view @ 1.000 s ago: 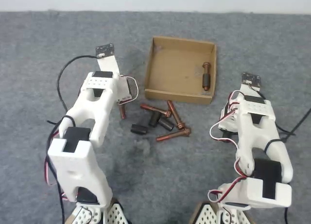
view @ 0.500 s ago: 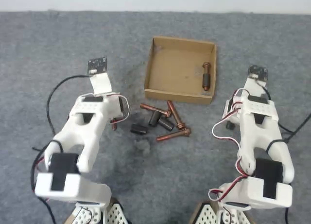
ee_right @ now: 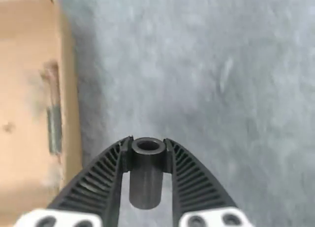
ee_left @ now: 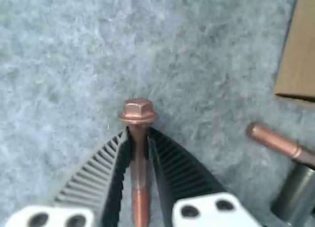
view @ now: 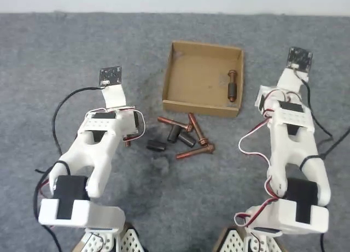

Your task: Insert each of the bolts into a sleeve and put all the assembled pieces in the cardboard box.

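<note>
Bolt [ee_left: 139, 160], coppery, hex-headed, clamped in ribbed left claw [ee_left: 138, 132]; smooth black tubular sleeve [ee_right: 146, 174] gripped by right claw [ee_right: 147, 141].

Bright, even light covers the grey mat [view: 49, 50], with faint soft shadows beside the cardboard box [view: 199, 107].

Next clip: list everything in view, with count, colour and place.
Cardboard box: one, brown, far centre of the carpet.
Assembled bolt and sleeve: one, copper and black, in the box by its right wall.
Loose bolts: three, copper, piled before the box.
Loose sleeves: three, black, same pile.
Carpet: one, grey, covering the table.
Left arm: one, white, left of the pile, jaws shut on a copper bolt.
Right arm: one, white, right of the box, jaws shut on a black sleeve.
</note>
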You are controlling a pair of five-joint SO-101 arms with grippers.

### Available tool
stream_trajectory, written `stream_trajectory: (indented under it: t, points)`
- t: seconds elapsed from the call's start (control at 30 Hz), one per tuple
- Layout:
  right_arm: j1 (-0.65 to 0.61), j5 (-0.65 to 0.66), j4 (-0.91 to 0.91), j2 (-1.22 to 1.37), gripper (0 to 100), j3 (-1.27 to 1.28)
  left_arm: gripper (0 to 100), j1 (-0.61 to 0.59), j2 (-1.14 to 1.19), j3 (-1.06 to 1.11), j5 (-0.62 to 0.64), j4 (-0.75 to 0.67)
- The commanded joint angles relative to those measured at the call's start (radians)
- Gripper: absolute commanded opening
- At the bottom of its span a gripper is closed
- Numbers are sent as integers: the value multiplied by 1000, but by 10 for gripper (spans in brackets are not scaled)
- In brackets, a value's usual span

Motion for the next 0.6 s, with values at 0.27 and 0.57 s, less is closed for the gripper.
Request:
stream_trajectory:
  t: [0.27,0.57]
  points:
    - [-143,17,-173,-13,27,-60,12,-8,-66,-4,-17,-20]
    - [-240,17,-456,77,24,-58,12,-8,-66,-4,-17,-21]
